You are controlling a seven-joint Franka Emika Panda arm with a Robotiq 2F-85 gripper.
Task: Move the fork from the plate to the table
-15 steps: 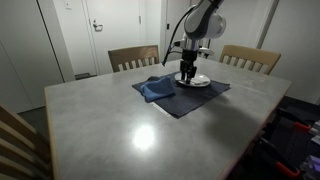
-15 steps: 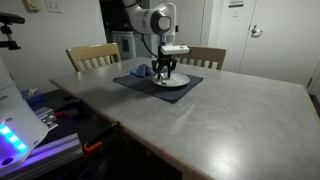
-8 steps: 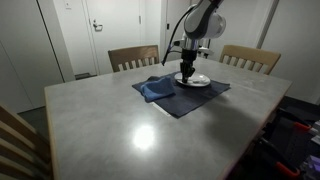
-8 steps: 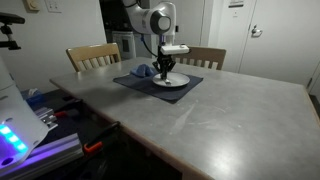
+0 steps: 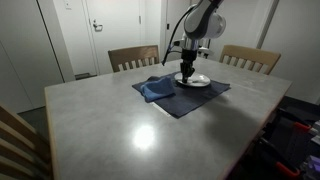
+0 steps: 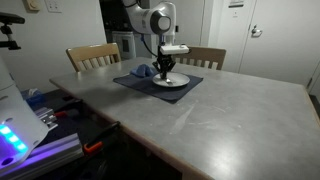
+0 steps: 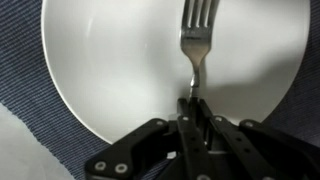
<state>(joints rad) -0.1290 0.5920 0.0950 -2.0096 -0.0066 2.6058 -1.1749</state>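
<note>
Within the last second the black two-finger gripper [image 7: 190,106] has closed from open onto the handle of the silver metal fork [image 7: 197,42], which lies on the round white plate [image 7: 105,70]; the grasp appears made, and the gripper remains at the plate.

Much of the fork [image 7: 196,45] handle beneath the claw [image 7: 192,102]; tine tips, plate [image 7: 100,70] rim past top edge.
</note>
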